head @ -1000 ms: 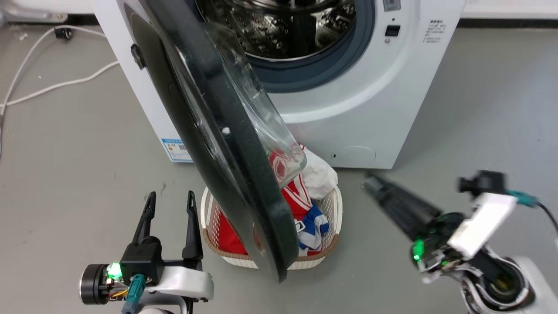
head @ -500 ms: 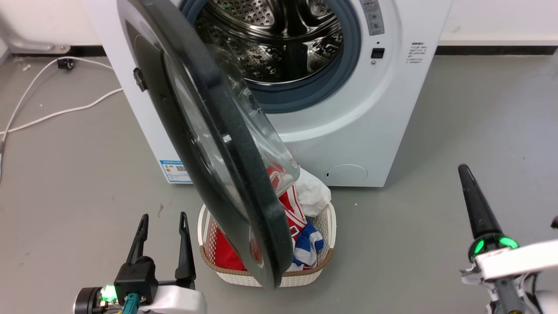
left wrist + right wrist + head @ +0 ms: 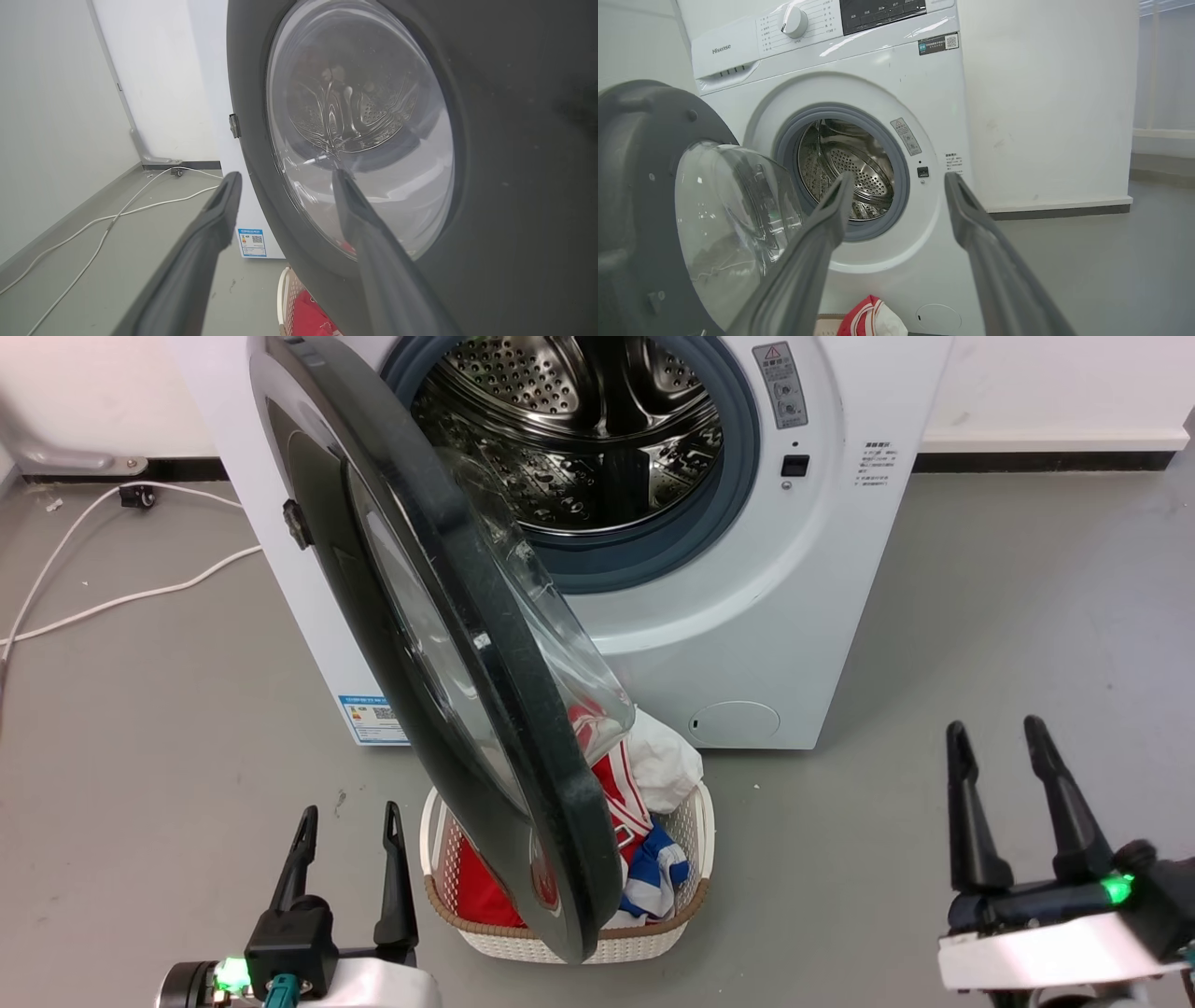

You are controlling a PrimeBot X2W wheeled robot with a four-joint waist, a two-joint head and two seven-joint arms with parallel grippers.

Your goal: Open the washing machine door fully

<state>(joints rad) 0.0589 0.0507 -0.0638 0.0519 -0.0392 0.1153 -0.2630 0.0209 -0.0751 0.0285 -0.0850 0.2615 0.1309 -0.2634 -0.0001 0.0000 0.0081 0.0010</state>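
Note:
The white washing machine (image 3: pixel 822 616) stands ahead with its steel drum (image 3: pixel 579 420) exposed. The washing machine door (image 3: pixel 336 523), a big black disc with a bulging clear glass bowl (image 3: pixel 532 616), hangs on its left hinge and stands swung out roughly edge-on toward me. My left gripper (image 3: pixel 348 815) is open and empty, low and just left of the door's lower edge. In the left wrist view the left gripper (image 3: pixel 285 176) faces the door's outer side (image 3: pixel 514 163). My right gripper (image 3: pixel 994 730) is open and empty at the lower right, well clear of the door. In the right wrist view the right gripper (image 3: pixel 900 177) points at the machine (image 3: pixel 887 70).
A white laundry basket (image 3: pixel 653 941) with red, white and blue clothes sits on the floor under the door's lower edge. White cables (image 3: pixel 93 607) trail across the grey floor at the left. A white wall runs behind the machine.
The head camera has shifted, so the whole scene sits lower in the picture. My right arm drew back to the lower right and turned; both its fingers now show apart. The door angle looks unchanged.

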